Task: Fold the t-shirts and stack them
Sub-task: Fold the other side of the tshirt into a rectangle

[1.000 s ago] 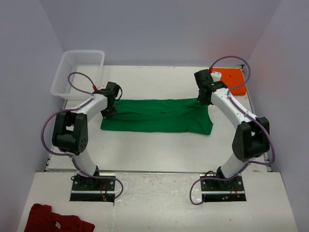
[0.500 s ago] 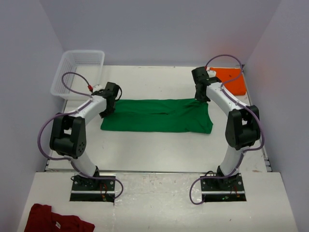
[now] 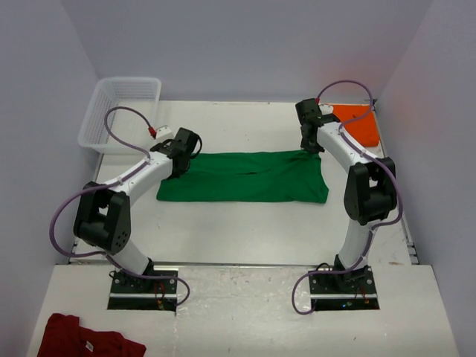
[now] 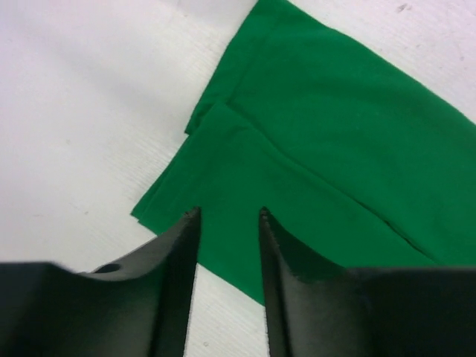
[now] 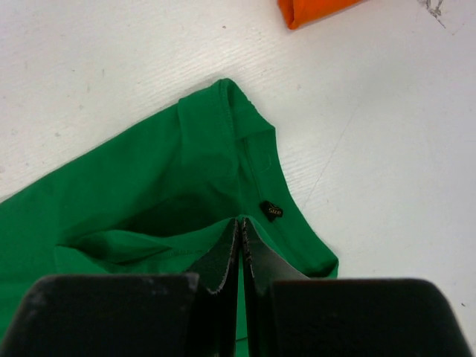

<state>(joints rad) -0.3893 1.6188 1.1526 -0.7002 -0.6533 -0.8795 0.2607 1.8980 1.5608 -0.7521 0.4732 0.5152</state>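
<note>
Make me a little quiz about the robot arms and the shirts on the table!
1. True or false: the orange t-shirt lies on top of the green t-shirt.
2. Which tool has its fingers apart? A) left tool B) right tool
3. What colour is the cloth that the right tool pinches?
Key: 1 false, the two shirts lie apart; 2 A; 3 green.
</note>
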